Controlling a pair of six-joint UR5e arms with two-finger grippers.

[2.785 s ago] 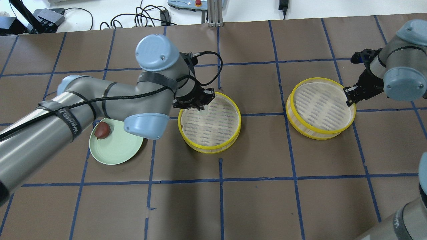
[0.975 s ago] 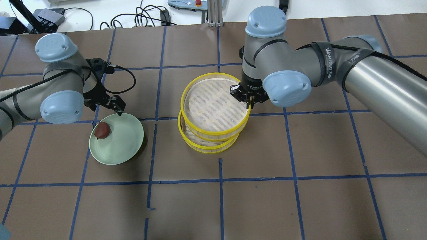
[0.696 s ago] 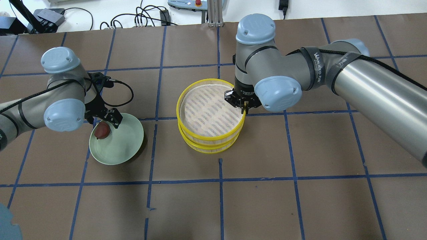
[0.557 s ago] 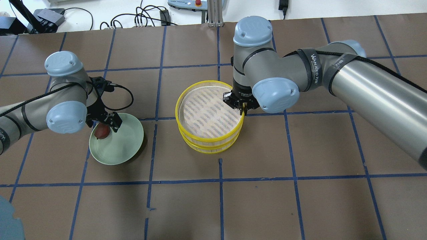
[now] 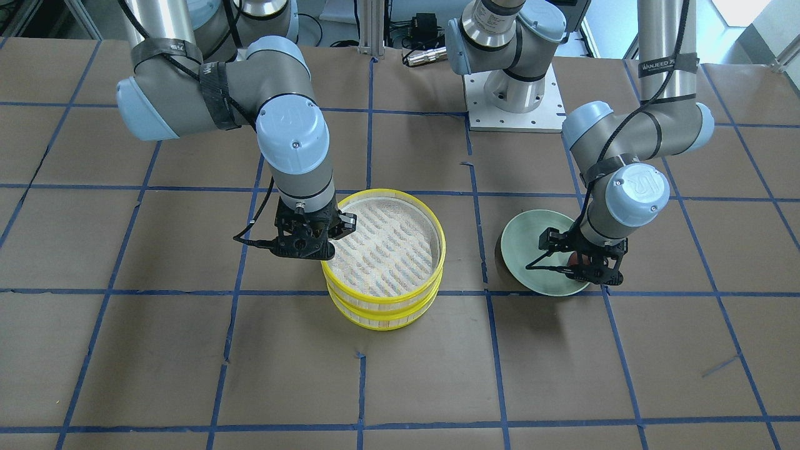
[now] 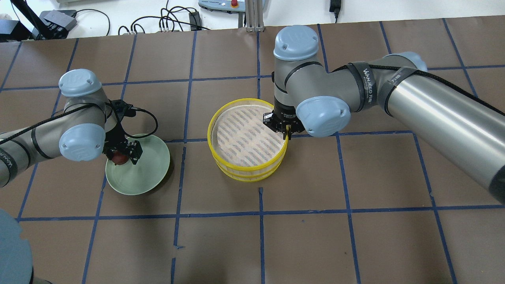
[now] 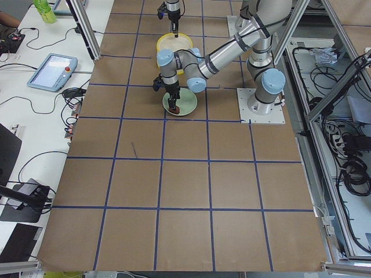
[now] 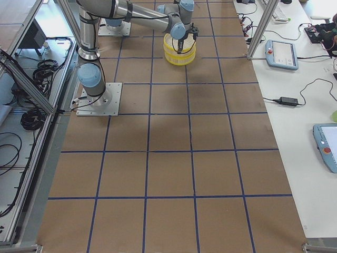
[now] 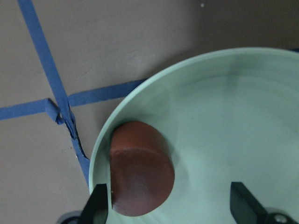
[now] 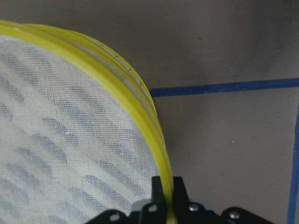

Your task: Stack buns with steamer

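Note:
Two yellow-rimmed steamer trays are stacked mid-table, the top steamer (image 6: 236, 118) on the lower steamer (image 6: 248, 176). My right gripper (image 6: 287, 134) is shut on the top steamer's rim (image 10: 159, 154) at its right edge. The reddish-brown bun (image 9: 140, 175) lies at the left edge of the pale green plate (image 6: 146, 173). My left gripper (image 9: 170, 205) is open and low over the plate, with its fingers (image 9: 98, 207) either side of the bun. It also shows in the overhead view (image 6: 122, 156). The white bun is hidden.
The brown table (image 6: 355, 197) is marked with blue tape lines. Cables and a pendant (image 6: 221, 4) lie beyond its far edge. The right arm's base plate (image 5: 512, 100) is at the robot's side of the table. The plate (image 5: 531, 250) stands apart from the steamers.
My right gripper has carried the second steamer over and lowered it onto the first. My left gripper has moved from the steamer to the plate and come down around the brown bun.

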